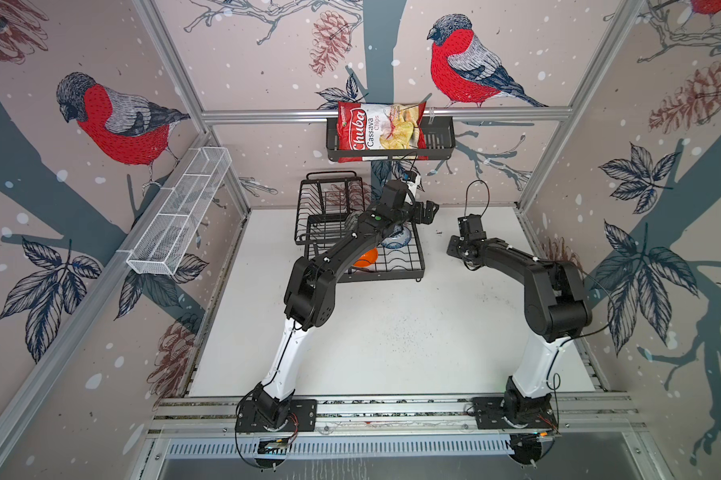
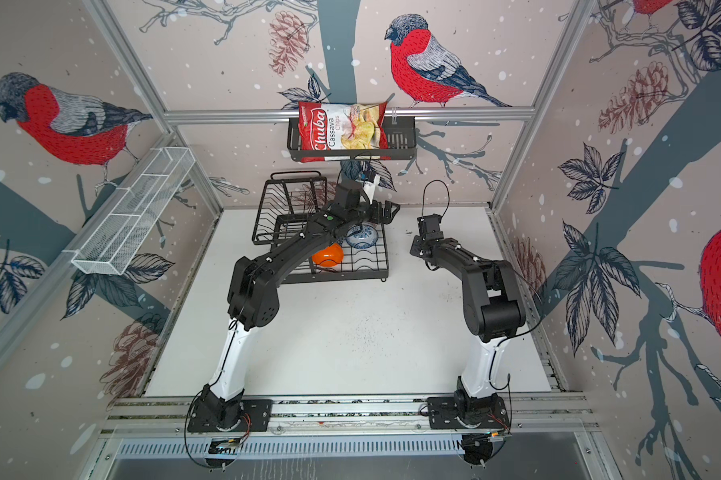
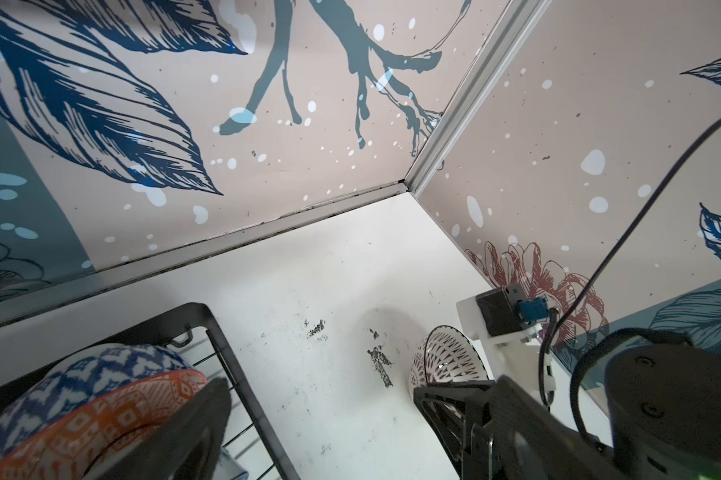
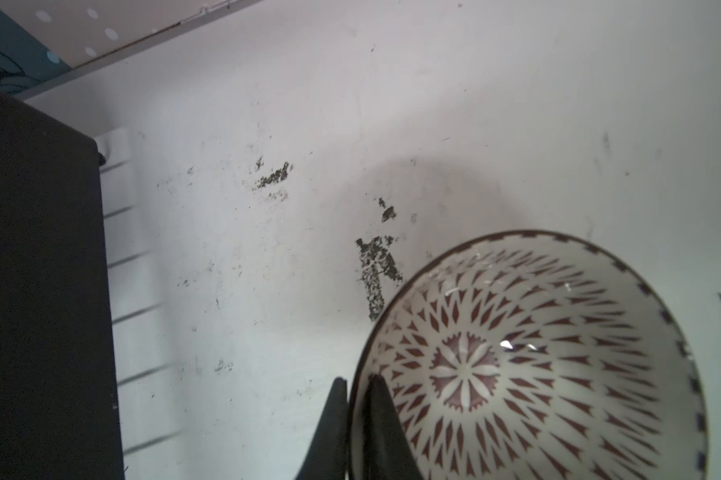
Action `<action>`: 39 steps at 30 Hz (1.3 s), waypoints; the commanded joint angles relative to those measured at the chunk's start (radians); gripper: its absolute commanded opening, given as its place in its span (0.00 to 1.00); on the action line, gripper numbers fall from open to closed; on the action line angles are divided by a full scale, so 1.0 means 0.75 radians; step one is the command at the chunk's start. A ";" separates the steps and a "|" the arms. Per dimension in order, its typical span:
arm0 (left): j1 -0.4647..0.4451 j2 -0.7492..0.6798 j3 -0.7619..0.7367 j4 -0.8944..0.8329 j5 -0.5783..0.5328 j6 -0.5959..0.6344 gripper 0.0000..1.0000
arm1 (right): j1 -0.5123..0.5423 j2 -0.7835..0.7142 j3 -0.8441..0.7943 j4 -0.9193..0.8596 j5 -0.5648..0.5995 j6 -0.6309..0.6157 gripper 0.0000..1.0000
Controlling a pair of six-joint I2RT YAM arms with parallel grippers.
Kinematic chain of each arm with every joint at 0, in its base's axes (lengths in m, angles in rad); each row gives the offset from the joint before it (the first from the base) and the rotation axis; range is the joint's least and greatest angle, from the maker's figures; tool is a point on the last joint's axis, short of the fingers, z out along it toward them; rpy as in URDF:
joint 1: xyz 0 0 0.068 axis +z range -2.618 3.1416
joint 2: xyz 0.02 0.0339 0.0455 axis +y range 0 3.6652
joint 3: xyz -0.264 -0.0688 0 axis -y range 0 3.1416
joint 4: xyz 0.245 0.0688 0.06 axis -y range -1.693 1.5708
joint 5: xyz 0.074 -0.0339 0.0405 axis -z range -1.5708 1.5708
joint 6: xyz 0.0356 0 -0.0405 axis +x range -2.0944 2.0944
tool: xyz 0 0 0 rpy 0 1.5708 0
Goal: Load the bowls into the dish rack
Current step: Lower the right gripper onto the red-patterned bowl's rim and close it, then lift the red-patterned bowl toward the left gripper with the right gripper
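Wires on the lower tray of the large black two-tier dish rack (image 1: 387, 277) carried a plain glossy orange bowl (image 1: 367, 256) and a blue-white floral bowl (image 1: 396, 239). Above its right edge the left gripper (image 1: 429, 212) hung with jaws apart. Further right, the right gripper (image 4: 358, 379) pinched a white lattice-patterned bowl (image 4: 537, 365) by its rim, beside the rack.

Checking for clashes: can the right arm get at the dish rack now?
Probably yes: the right gripper, shut on the white bowl, is beside the dish rack, whose near right corner lies bare; the open left gripper hangs farther back.
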 commanded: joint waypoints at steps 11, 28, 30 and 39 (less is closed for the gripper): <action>0.005 -0.024 -0.004 0.054 0.014 -0.004 0.98 | -0.022 -0.093 -0.043 -0.058 -0.258 0.027 0.37; -0.003 -0.012 -0.002 0.079 0.047 -0.026 0.98 | -0.193 -0.259 -0.254 -0.034 0.012 0.021 0.65; -0.004 -0.010 -0.001 0.079 0.047 -0.026 0.97 | -0.192 -0.227 -0.252 -0.019 0.022 0.019 0.62; -0.011 -0.001 0.005 0.082 0.050 -0.021 0.98 | -0.187 -0.107 -0.191 0.006 0.063 0.036 0.22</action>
